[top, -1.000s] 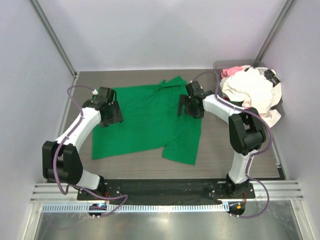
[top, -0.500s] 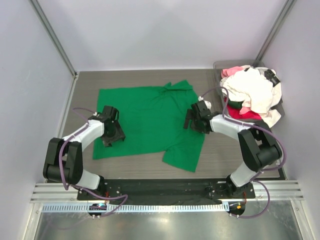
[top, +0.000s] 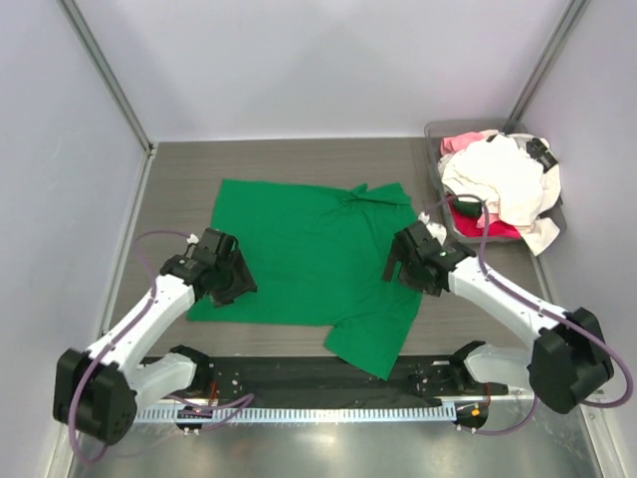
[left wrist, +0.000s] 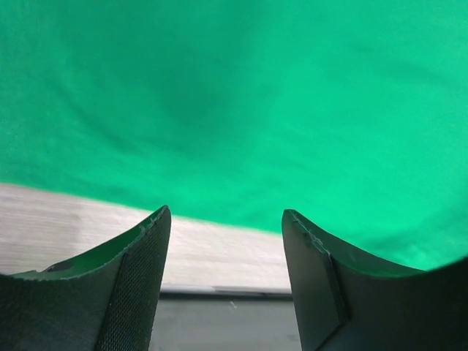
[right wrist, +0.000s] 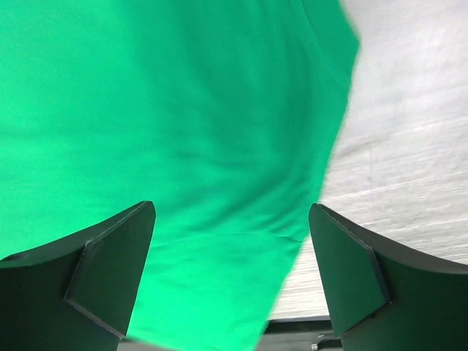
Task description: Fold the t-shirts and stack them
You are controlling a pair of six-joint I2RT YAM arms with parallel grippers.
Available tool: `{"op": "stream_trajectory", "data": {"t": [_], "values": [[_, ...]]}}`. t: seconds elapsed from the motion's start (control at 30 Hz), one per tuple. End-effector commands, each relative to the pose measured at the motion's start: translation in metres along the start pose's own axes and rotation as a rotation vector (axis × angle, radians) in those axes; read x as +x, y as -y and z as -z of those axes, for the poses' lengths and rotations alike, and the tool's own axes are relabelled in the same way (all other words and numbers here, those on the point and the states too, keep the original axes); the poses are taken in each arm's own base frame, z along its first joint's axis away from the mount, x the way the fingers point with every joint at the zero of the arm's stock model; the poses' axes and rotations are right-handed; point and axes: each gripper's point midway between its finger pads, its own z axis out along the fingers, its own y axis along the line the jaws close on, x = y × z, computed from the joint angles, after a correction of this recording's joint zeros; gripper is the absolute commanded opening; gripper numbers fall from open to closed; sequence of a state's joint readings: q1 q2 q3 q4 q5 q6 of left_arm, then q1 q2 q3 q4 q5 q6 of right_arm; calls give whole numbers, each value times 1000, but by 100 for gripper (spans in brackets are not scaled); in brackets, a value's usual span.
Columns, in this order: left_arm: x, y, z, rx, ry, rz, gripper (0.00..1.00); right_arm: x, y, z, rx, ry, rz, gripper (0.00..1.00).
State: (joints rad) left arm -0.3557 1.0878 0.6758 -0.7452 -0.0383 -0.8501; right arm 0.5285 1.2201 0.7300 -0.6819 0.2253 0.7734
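Note:
The large green t-shirt (top: pixel 309 249) lies spread flat on the table, with its lower right part reaching over the near edge. My left gripper (top: pixel 231 284) is over its near left corner. In the left wrist view it (left wrist: pixel 225 219) is open and holds nothing, with green cloth (left wrist: pixel 256 95) just beyond the tips. My right gripper (top: pixel 403 271) is over the shirt's right side. In the right wrist view it (right wrist: pixel 232 212) is wide open above the cloth (right wrist: pixel 168 110). White (top: pixel 503 179), pink (top: pixel 460 142) and red (top: pixel 498 227) shirts are heaped at the back right.
The clear plastic bin (top: pixel 435 134) holding the heap stands in the back right corner. The black base rail (top: pixel 299 373) runs along the near edge. Grey walls with metal posts close in the back and sides. Bare table (top: pixel 179 169) shows left of the shirt.
Both arms have drawn back toward the near edge. The green shirt has slid nearer and a little right with them, and it now lies flatter.

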Motion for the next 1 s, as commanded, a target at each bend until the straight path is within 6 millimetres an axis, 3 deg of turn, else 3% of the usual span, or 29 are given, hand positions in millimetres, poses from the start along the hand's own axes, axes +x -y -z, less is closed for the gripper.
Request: {"op": "stream_trajectory", "data": {"t": [0.0, 0.03, 0.07, 0.1, 0.13, 0.17, 0.2, 0.23, 0.33, 0.43, 0.47, 0.5, 0.53, 0.57, 0.63, 0.67, 0.8, 0.97], "values": [[-26, 28, 60, 109, 81, -89, 64, -66, -33, 54, -92, 183, -10, 93], [-31, 27, 70, 102, 101, -113, 65, -91, -46, 70, -116, 242, -16, 94], [-35, 22, 81, 81, 112, -175, 66, -105, -47, 72, -92, 275, 11, 94], [-42, 20, 89, 65, 145, -201, 66, -113, -51, 58, -52, 255, 29, 94], [-52, 23, 103, 67, 186, -221, 66, -136, -64, 67, -70, 286, 27, 94], [-57, 21, 109, 63, 214, -283, 66, -150, -65, 62, -55, 289, 36, 92], [-64, 18, 112, 45, 254, -300, 66, -154, -70, 36, -17, 237, 58, 90], [-67, 14, 111, 31, 274, -319, 66, -178, -84, 42, -38, 271, 48, 89], [-72, 19, 119, 77, 326, -330, 68, -216, -95, 9, 5, 256, 52, 86], [-75, 26, 124, 142, 399, -339, 67, -251, -84, -9, 65, 257, -2, 84], [-77, 24, 119, 144, 421, -339, 67, -251, -80, -30, 90, 221, -9, 81], [-79, 22, 126, 163, 474, -345, 68, -259, -71, -41, 101, 210, -32, 79], [-82, 20, 127, 159, 505, -347, 68, -269, -76, -45, 74, 211, -47, 77], [-86, 17, 131, 149, 535, -345, 70, -267, -73, -65, 89, 176, -48, 75], [-87, 8, 136, 132, 575, -309, 74, -280, -76, -72, 67, 180, -69, 73], [-89, 4, 137, 113, 593, -293, 76, -277, -76, -88, 76, 156, -70, 72], [-86, 2, 135, 126, 601, -279, 77, -272, -83, -110, 64, 118, -80, 71], [-84, 6, 129, 128, 568, -291, 79, -265, -90, -123, 45, 96, -122, 70]]}}
